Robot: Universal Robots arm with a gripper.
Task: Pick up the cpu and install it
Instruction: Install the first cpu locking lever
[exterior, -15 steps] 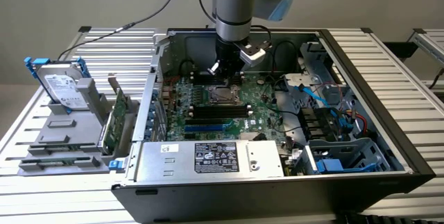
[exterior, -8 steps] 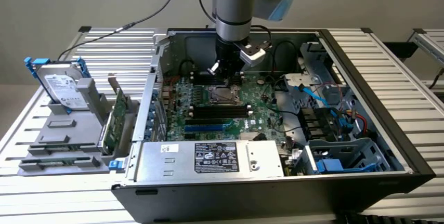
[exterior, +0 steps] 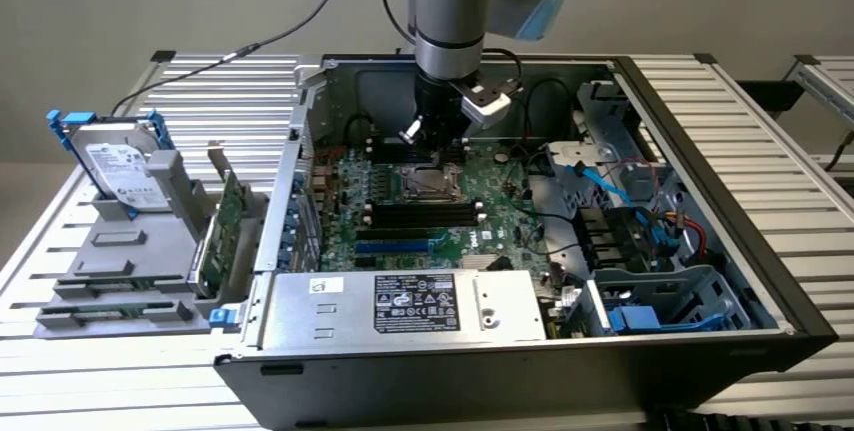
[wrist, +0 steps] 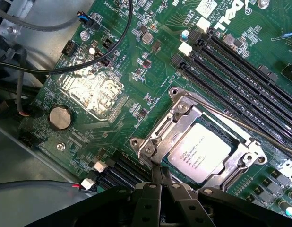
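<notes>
One cpu (wrist: 199,152) sits seated in the socket frame (wrist: 181,109) on the motherboard (wrist: 136,61), inside one open PC case (exterior: 747,281). One claw (wrist: 161,176) hovers at the socket's edge, fingers closed together, holding nothing. One hard drive (exterior: 120,166) stands outside the case on the tabletop (exterior: 80,391).

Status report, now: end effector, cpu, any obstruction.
End effector down over the motherboard, fingers together, holding nothing. Cpu seated in the socket, metal frame around it. Thin lever rod crossing beside the socket.
</notes>
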